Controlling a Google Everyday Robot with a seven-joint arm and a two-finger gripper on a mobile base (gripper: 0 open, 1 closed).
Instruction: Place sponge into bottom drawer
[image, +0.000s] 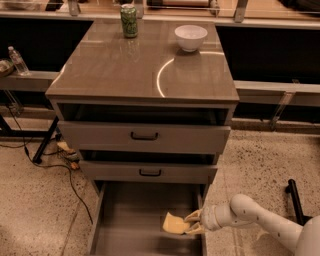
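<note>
The pale yellow sponge (175, 223) is inside the open bottom drawer (130, 220), near its right wall, low over or resting on the grey floor. My gripper (192, 223) reaches in over the drawer's right wall from the right, and its pale fingers (192, 216) close on the sponge's right edge. The white arm (260, 222) runs off to the lower right. The two upper drawers with black handles are pulled slightly out above.
A green can (129, 20) and a white bowl (190, 37) stand at the back of the cabinet top (145, 65). A water bottle (19, 61) sits on a ledge at the left. Cables (60, 165) lie on the speckled floor left of the cabinet.
</note>
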